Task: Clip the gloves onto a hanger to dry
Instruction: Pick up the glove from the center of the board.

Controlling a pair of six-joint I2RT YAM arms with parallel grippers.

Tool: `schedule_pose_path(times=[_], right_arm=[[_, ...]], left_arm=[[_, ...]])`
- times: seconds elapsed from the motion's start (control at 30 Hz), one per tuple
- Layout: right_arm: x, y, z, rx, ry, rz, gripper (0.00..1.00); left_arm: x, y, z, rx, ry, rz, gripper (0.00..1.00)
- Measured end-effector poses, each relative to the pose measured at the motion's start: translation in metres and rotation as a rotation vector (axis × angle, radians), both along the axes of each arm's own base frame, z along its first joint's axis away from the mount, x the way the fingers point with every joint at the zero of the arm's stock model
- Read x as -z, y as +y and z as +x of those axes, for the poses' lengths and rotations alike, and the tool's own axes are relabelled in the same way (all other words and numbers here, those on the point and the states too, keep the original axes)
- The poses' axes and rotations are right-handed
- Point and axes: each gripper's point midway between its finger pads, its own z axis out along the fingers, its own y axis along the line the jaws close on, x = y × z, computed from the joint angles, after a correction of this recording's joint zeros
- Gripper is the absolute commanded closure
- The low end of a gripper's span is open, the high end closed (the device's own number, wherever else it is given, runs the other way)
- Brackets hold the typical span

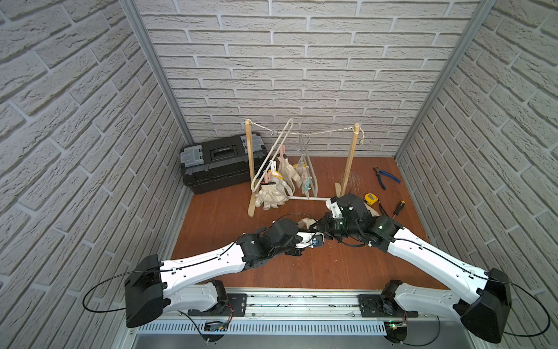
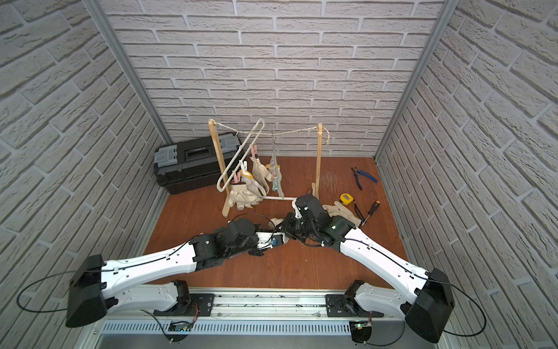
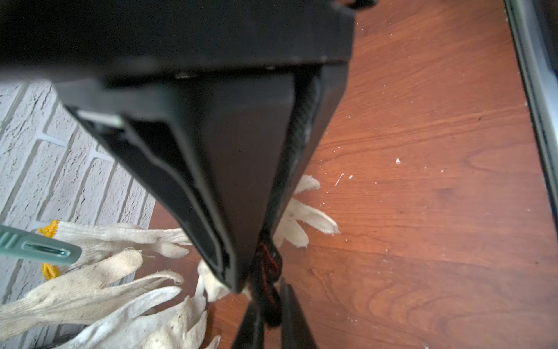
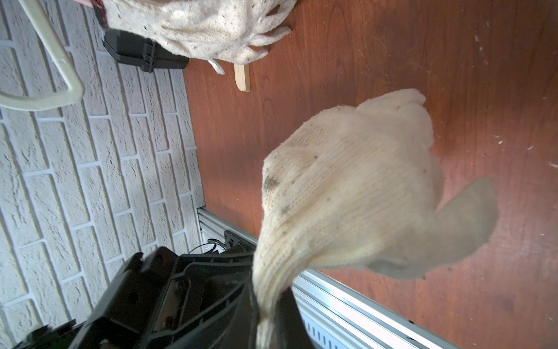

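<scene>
The brown tabletop (image 1: 332,266) carries a rack (image 1: 351,157) of two wooden posts at the back; from it hangs a white hanger (image 4: 65,65) with several clipped gloves (image 1: 271,196) drooping to the wood, and a teal peg (image 3: 39,248) sits just beside them, though I cannot tell whether it is free; in front of the rack, well short of it, is the held glove (image 4: 347,187), off-white and speckled, its fingers dangling above the wood and its cuff drawn into the right pincer (image 4: 268,305), which is pinching it; the left pincer (image 3: 268,305) is pressed together right at the other's tip, seemingly on a dark, red-stitched cuff edge of the same glove, but the black bulk in front blocks most of that view; a spare glove (image 2: 338,210) lies on the tabletop beside the right arm (image 2: 380,256). The step looks like a two-handed take on the cuff; to do it well, the grips should sit slightly apart on the rim so the edge is taut and flat — a limp bunch will hardly enter a peg; neither should release before a gentle pull proves the other's hold; the glove should then travel clear of the wood and arrive slowly — a free-hanging hanger will likely swing if nudged.
</scene>
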Motion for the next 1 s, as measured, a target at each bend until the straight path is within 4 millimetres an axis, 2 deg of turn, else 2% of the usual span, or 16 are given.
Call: schedule_pose_path(times=[0.1,0.2,0.27,0.4,0.5,0.63,0.7,0.83,0.9,1.0], right_arm=[[0.001,0.002,0.000,-0.009,0.008,0.005,0.88],[0.001,0.003,0.000,-0.016,0.009,0.011,0.78],[0.001,0.003,0.000,-0.023,0.005,0.009,0.75],[0.001,-0.001,0.003,-0.033,-0.018,-0.003,0.53],[-0.002,-0.005,0.009,-0.066,-0.086,-0.029,0.47],[-0.021,-0.002,0.011,-0.191,-0.276,-0.042,0.44],[-0.039,0.002,0.010,-0.279,-0.428,-0.037,0.42],[-0.063,0.009,-0.004,-0.426,-0.734,-0.046,0.38],[-0.062,0.011,-0.015,-0.497,-0.862,-0.061,0.37],[-0.050,0.015,-0.022,-0.582,-0.951,-0.115,0.37]], left_arm=[[0.000,0.004,0.001,-0.005,0.001,0.007,1.00],[-0.003,0.008,0.002,-0.014,0.006,0.009,1.00],[-0.005,0.012,0.006,-0.033,0.021,0.010,1.00],[-0.012,0.024,0.014,-0.078,0.088,-0.007,1.00],[-0.024,0.033,0.021,-0.115,0.166,-0.036,1.00],[-0.041,0.039,0.025,-0.146,0.281,-0.083,1.00],[-0.048,0.038,0.028,-0.164,0.354,-0.100,1.00],[-0.050,0.034,0.032,-0.196,0.484,-0.109,1.00],[-0.045,0.033,0.032,-0.212,0.547,-0.102,1.00],[-0.038,0.034,0.030,-0.231,0.623,-0.086,1.00]])
